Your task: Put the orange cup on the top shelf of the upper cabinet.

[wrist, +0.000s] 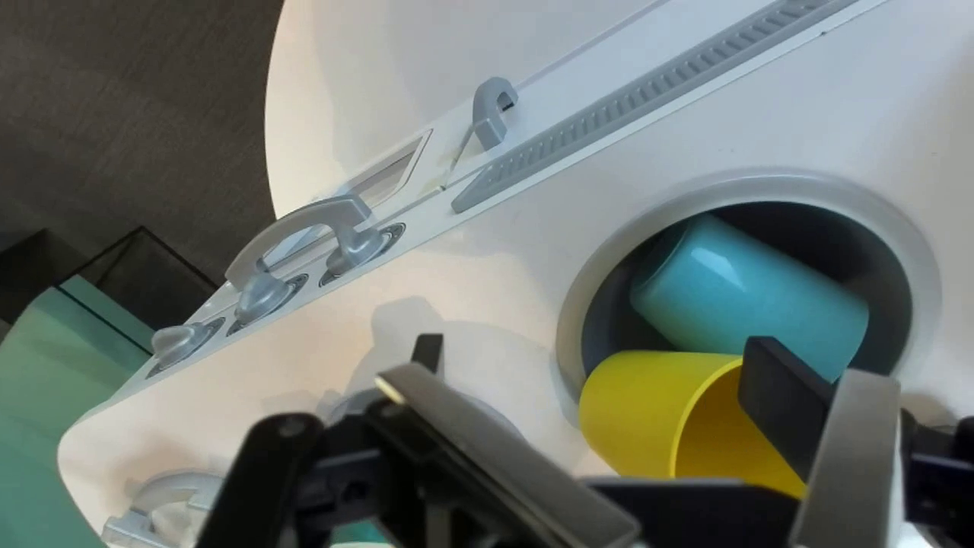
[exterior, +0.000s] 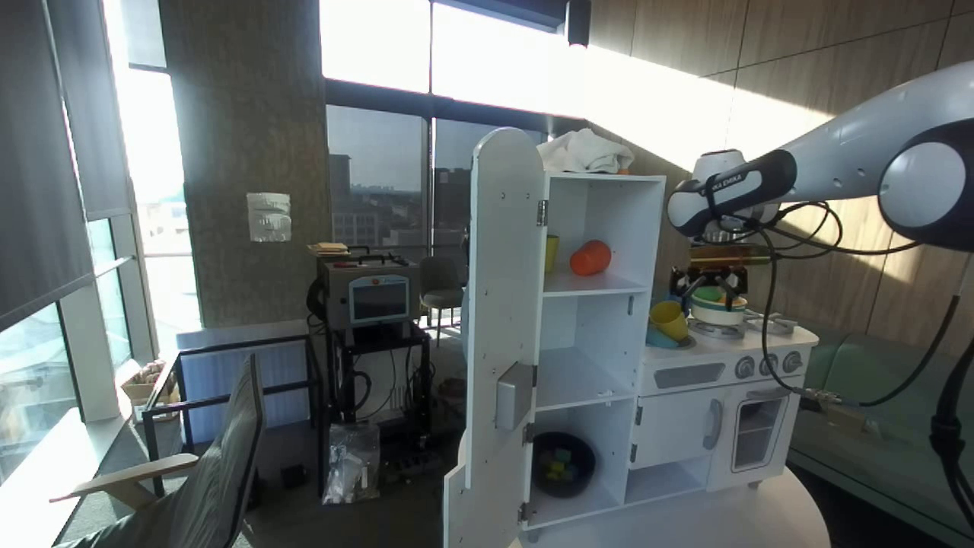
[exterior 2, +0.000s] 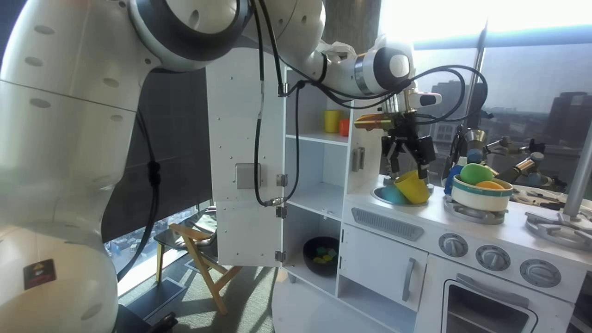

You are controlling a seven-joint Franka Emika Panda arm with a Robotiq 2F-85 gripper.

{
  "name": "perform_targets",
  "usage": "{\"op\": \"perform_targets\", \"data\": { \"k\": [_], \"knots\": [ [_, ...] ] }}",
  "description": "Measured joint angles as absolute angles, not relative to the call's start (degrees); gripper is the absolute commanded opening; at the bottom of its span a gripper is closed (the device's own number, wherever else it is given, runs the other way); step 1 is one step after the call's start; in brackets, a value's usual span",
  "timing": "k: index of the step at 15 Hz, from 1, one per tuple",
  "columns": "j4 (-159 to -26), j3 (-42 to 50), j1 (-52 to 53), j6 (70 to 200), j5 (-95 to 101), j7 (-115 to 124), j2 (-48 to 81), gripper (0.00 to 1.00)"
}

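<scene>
Our claw [exterior 2: 408,172] hangs over the sink [wrist: 799,186], pointing down, its jaws spread wide: released! Right below it we have a tilted yellow cup [wrist: 647,411] leaning at the sink's edge; in the wrist view one of the fingertips [wrist: 780,403] overlaps that cup's open mouth, and whether they touch, we can't tell. Also beneath the claw, just beside that cup, we've got a teal cup [wrist: 761,297] on its side in the sink.

And the orange cup [exterior: 590,258]? Off to the claw's side, well apart from it, we see it lying tipped over, already on the top shelf [exterior: 616,284] of the upper cabinet [exterior: 643,228]! Next to it there's an upright yellow cup [exterior 2: 332,121], and we pick up the pair in both exterior views. Farther out from the claw, the tall door [exterior: 506,304] stands open.

Over on the claw's other side, near it, a pot [exterior 2: 481,198] sits on a burner [exterior 2: 481,218], carrying a green item [exterior 2: 476,174] and an orange item [exterior 2: 490,185]. Down below the claw's level, in the cabinet's bottom compartment, we find a black bowl [exterior: 586,457] with small green and yellow pieces [exterior: 561,466] in it. And higher than the claw, a white cloth [exterior: 586,152] lies on top of the cabinet.
</scene>
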State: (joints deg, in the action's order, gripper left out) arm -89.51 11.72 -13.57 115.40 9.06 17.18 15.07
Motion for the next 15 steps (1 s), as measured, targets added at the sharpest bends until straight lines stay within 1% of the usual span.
{"op": "perform_targets", "data": {
  "k": [5,15],
  "knots": [
    [-85.1,11.4,-13.5,112.4,3.1,15.0,17.9,1.0],
    [-80.0,11.3,-14.1,114.2,-0.4,15.0,21.8,1.0]
  ]
}}
